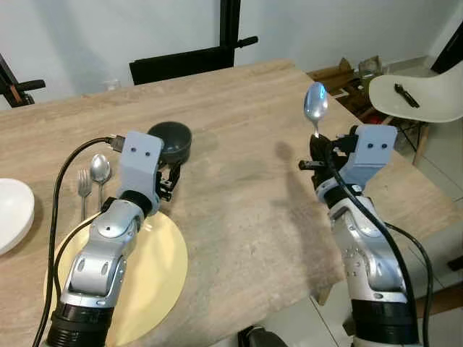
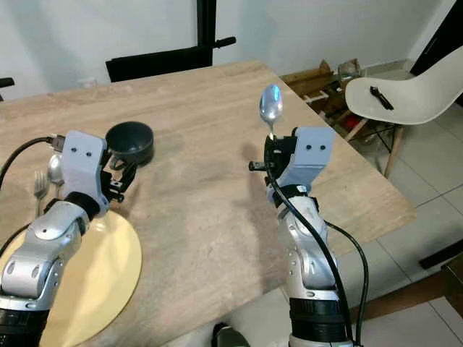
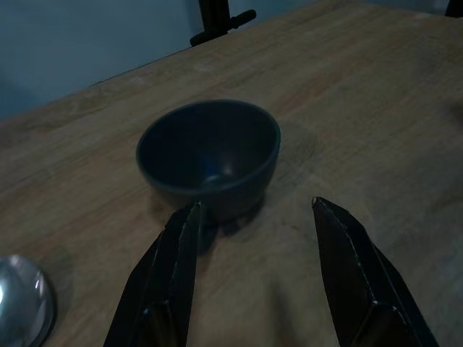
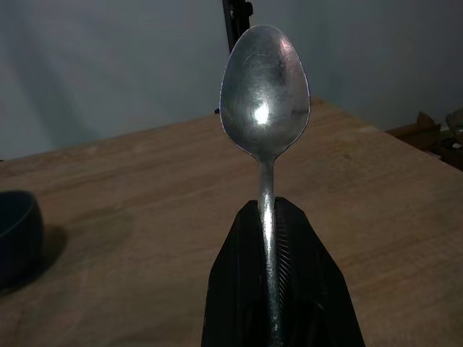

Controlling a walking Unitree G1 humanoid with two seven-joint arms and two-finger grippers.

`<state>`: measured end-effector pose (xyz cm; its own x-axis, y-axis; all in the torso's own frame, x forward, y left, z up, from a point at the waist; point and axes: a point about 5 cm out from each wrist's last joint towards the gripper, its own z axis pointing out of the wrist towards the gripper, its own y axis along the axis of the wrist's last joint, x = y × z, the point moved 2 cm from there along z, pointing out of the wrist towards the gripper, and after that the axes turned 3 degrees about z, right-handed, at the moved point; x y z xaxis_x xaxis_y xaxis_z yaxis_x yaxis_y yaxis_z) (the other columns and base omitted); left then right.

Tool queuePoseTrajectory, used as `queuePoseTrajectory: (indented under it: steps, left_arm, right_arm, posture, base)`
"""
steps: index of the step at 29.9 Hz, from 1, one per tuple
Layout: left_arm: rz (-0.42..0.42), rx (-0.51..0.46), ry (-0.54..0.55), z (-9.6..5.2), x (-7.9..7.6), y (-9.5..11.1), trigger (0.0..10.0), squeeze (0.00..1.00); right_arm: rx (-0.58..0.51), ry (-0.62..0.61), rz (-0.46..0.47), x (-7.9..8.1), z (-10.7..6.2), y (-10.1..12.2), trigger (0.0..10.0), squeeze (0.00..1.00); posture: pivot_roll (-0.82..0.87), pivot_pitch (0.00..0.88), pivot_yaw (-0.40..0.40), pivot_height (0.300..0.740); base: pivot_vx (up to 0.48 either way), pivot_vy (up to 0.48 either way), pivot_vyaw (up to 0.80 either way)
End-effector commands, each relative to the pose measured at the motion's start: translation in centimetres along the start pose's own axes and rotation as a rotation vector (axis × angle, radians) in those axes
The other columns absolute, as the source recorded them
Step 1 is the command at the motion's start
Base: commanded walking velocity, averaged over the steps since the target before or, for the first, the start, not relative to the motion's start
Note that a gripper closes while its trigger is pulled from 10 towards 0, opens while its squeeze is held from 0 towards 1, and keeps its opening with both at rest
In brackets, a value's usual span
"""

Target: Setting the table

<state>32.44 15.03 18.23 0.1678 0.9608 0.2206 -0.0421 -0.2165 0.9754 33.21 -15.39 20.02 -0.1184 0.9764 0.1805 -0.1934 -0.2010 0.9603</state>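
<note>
My right gripper (image 1: 318, 155) is shut on a silver spoon (image 1: 315, 105), which stands upright with its bowl up above the table's right half; in the right wrist view the spoon (image 4: 265, 101) rises from between the pressed fingers. A dark grey bowl (image 1: 171, 141) sits on the wooden table (image 1: 246, 188). My left gripper (image 3: 255, 210) is open just short of the bowl (image 3: 210, 155), fingers apart and nothing between them. A yellow plate (image 1: 155, 278) lies under my left arm. A fork (image 1: 84, 184) and a second spoon (image 1: 100, 170) lie behind the plate.
A white dish (image 1: 13, 210) sits at the left edge of the view. A black chair (image 1: 181, 63) stands at the far side. A white chair (image 1: 423, 94) with a small black object stands to the right, past the table edge. Clutter lies on the floor beyond.
</note>
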Motion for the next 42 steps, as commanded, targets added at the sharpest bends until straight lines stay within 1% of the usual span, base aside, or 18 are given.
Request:
queuePoseTrajectory:
  steps: [1, 42]
  left_arm:
    - [0.004, 0.008, 0.006, 0.00, 0.13, -0.34, 10.0, 0.00]
    - [0.003, 0.000, 0.001, 0.11, 0.00, -0.26, 10.0, 0.00]
  right_arm:
    - [0.012, -0.011, -0.007, -0.21, -0.11, -0.10, 10.0, 0.00]
    - [0.034, -0.021, -0.008, -0.37, -0.43, -0.62, 10.0, 0.00]
  posture:
    - [-0.11, 0.022, 0.035, 0.740]
    - [-0.11, 0.032, 0.040, 0.740]
  base:
    - [-0.334, 0.000, 0.00]
    - [-0.329, 0.000, 0.00]
